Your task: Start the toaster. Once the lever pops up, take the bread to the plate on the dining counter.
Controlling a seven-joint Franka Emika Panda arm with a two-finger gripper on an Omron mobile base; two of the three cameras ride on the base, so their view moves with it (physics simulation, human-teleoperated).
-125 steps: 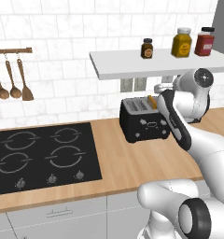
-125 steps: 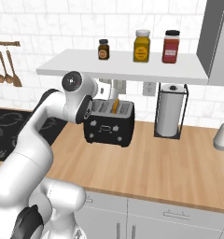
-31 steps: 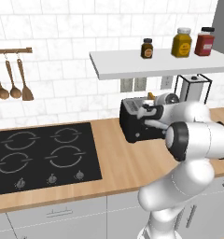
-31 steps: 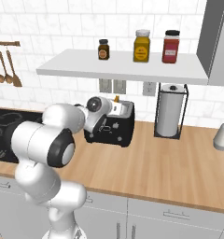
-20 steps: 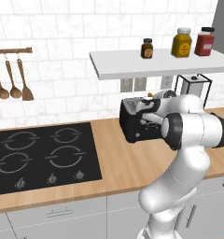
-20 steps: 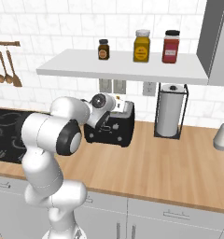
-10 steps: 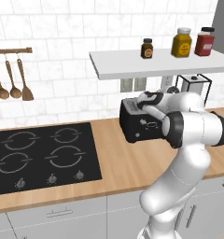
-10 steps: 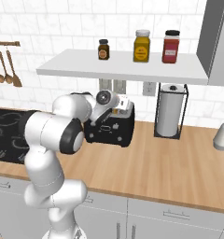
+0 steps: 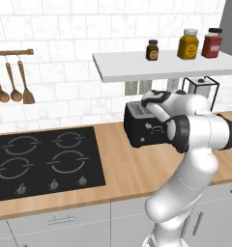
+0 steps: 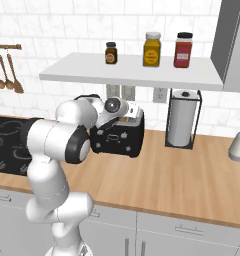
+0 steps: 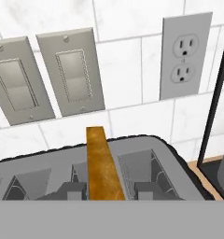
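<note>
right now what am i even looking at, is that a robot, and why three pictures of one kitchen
Yes. It is a white robot arm on a base, in a computer-drawn kitchen. Two cameras sit behind it, one to its left and one to its right, so both show the same wood counter from two sides. The third camera sits on the hand itself and looks along the gripper.

On the counter stands a black toaster, with a paper towel roll to one side and a black cooktop to the other. Three jars sit on the shelf.

In the hand view, a slice of bread stands in the toaster, not held by the gripper.
</note>
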